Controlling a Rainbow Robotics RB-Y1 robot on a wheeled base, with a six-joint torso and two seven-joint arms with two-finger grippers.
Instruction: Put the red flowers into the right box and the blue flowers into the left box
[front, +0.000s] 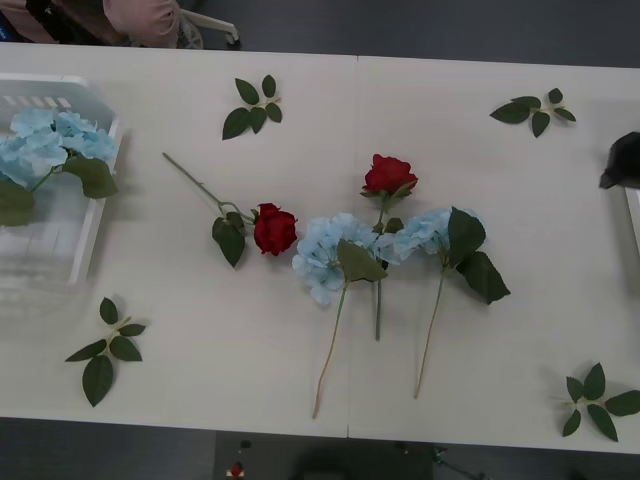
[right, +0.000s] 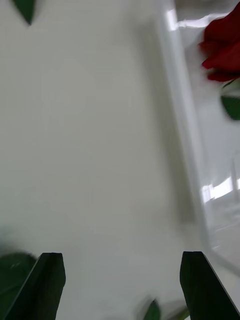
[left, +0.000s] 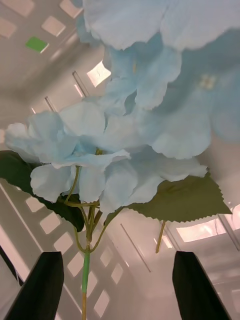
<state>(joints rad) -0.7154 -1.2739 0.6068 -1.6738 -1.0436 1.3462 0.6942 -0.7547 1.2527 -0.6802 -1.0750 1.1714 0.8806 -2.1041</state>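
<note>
Left end effector is hanging released over blue flowers in the left box; lifting could snag a stem. Right end effector, also released by right box, is risking clipping its rim.

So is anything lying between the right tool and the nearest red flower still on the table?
The right tool is open beside the right box. Between it and the upright red flower lie a blue flower with its big leaves and, farther back, a leaf sprig. Reaching from the far side avoids the blue one.
</note>
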